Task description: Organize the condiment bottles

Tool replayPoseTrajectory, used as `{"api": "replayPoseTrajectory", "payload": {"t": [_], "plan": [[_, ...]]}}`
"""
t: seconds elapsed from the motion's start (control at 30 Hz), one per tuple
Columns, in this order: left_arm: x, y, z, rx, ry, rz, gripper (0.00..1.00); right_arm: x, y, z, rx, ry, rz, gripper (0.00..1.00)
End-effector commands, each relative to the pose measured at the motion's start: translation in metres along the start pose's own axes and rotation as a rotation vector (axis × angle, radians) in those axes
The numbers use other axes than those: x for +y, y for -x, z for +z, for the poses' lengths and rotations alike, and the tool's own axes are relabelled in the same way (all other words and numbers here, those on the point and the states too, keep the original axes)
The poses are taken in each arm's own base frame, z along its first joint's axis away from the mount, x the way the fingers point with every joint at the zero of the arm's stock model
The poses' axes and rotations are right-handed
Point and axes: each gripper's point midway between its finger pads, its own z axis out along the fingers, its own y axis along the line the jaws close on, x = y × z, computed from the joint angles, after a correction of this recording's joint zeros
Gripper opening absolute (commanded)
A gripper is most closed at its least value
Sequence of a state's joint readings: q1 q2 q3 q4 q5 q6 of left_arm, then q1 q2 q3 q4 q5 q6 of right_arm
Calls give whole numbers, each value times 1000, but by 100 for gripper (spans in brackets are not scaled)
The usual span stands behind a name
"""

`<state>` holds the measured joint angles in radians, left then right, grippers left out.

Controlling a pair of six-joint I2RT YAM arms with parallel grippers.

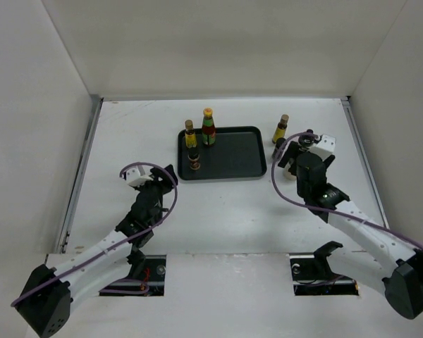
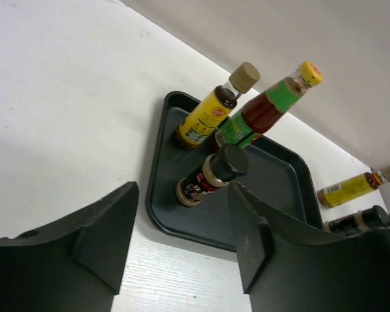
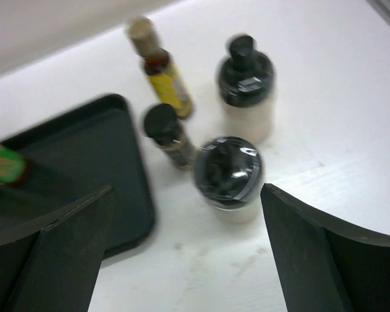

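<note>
While both arms reach out from the near edge of the table (image 1: 225,211), the left gripper (image 2: 182,250) hangs over bare tabletop short of the near left corner of the black tray (image 1: 240,151), its jaws spread wide with nothing between them. The right gripper (image 3: 185,218) hangs off the tray's right side, even wider apart and holding nothing. A squat pale jar (image 3: 229,175) with a black cap stands just ahead of its fingers, not touched by either one.

Three of the condiment bottles stand upright in the left part of the tray. Nearest is a dark bottle (image 1: 194,160) with a black cap. Behind it, at the far left corner, stands a yellow bottle (image 1: 190,134) with a brown cap. Just to that one's right, against the far rim, is the red bottle (image 1: 209,129) with a green label and yellow cap.

Four more stand on the table to the right of the tray. Just behind and left of the squat pale jar is a slim dark bottle (image 3: 166,133), close to the tray's right rim. A second pale jar (image 3: 247,94) stands farther back and to the right. A second yellow bottle (image 3: 161,73) is the farthest, right behind the slim dark one.
</note>
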<state>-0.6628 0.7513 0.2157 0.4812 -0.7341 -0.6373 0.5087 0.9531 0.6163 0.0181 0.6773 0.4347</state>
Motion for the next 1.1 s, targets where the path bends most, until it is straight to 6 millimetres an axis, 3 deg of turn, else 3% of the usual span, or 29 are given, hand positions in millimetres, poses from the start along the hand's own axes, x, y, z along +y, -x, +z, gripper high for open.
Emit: {"api": "replayPoseTrajectory", "payload": {"t": [0.0, 0.1, 0.17, 0.43, 0.53, 0.7, 0.77, 0.87, 1.07], "plan": [[2, 8, 1, -54, 10, -81, 58, -31, -15, 10, 55, -152, -69, 100], [0, -7, 0, -17, -9, -76, 65, -38, -29, 21, 103, -171, -73, 100], [-1, -13, -1, -11, -24, -89, 68, -31, -33, 27, 114, -137, -62, 100], [-10, -22, -5, 12, -72, -115, 73, -19, -42, 54, 130, -73, -30, 100], [-9, -23, -5, 15, -69, -111, 76, -25, -48, 65, 143, -85, -6, 99], [-5, -25, -4, 15, -55, -105, 78, -28, -51, 76, 125, -96, -2, 85], [-4, -26, -4, 16, -52, -102, 78, -28, -48, 78, 102, -98, 5, 76], [-4, -28, -3, 21, -52, -99, 78, -34, -42, 72, 73, -118, 6, 60], [-3, -29, -3, 21, -48, -96, 78, -35, -26, 10, 42, -114, -26, 59]]}}
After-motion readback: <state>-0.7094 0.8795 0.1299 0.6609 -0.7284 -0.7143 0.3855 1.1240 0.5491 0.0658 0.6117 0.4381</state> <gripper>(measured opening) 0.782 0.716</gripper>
